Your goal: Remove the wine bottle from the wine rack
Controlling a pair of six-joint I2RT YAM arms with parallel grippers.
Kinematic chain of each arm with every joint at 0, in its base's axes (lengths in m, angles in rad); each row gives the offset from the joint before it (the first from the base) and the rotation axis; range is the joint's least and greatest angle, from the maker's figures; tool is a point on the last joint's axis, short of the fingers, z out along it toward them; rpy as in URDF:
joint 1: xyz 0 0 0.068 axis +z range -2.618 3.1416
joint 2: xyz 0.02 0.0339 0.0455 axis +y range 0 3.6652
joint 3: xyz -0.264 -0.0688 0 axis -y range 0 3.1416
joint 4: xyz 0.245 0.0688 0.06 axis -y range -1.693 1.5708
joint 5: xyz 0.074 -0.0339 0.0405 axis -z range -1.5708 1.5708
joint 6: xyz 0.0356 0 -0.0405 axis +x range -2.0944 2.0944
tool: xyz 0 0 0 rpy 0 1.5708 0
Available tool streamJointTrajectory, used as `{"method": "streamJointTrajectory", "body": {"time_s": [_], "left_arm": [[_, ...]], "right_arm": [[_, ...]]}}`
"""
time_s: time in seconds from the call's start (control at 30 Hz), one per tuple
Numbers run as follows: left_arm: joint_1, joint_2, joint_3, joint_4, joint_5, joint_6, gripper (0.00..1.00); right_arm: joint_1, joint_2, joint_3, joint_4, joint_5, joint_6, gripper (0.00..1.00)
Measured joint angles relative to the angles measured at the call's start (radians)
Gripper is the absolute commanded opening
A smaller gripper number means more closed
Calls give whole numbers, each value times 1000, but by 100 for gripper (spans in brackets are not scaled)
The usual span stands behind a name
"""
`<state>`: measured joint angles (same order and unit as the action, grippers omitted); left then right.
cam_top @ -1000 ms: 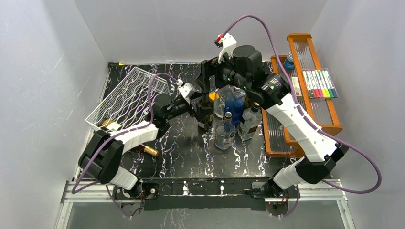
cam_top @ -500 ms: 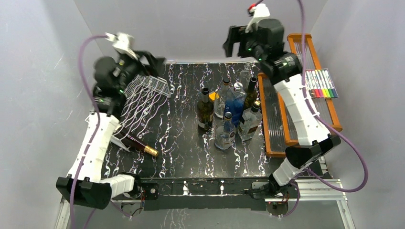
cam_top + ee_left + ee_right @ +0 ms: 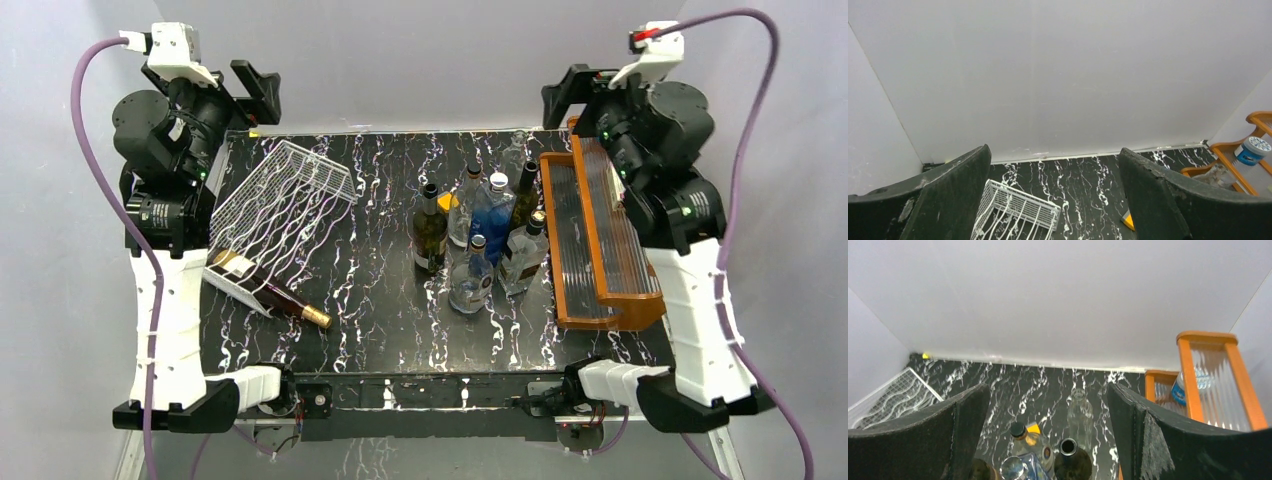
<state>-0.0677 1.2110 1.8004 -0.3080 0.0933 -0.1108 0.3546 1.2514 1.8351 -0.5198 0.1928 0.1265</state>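
The white wire wine rack (image 3: 283, 203) lies slanted at the left of the table. A dark wine bottle (image 3: 282, 298) with a gold foil neck lies at the rack's near end, neck pointing out toward the front. My left gripper (image 3: 254, 90) is raised high over the back left corner, open and empty. The left wrist view shows its gripper (image 3: 1055, 200) open, with the rack's far corner (image 3: 1015, 215) below. My right gripper (image 3: 566, 95) is raised high at the back right, open and empty. The right wrist view shows it (image 3: 1045, 435) open above standing bottles.
A cluster of several upright bottles (image 3: 480, 235) stands mid-table and also shows in the right wrist view (image 3: 1068, 460). An orange wooden shelf with ribbed clear panels (image 3: 600, 235) fills the right side. White walls enclose the table on three sides.
Both arms have swung up and outward from the bottle cluster, the left to the back left corner, the right to the back right. The rack and wine bottle stayed put.
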Motion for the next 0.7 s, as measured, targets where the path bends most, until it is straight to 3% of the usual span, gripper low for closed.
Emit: {"method": "streamJointTrajectory", "body": {"time_s": [0.7], "left_arm": [[-59,-52,-7,-48,87,49,98]], "right_arm": [[0,-61,-85,69,-13,4,98]]}}
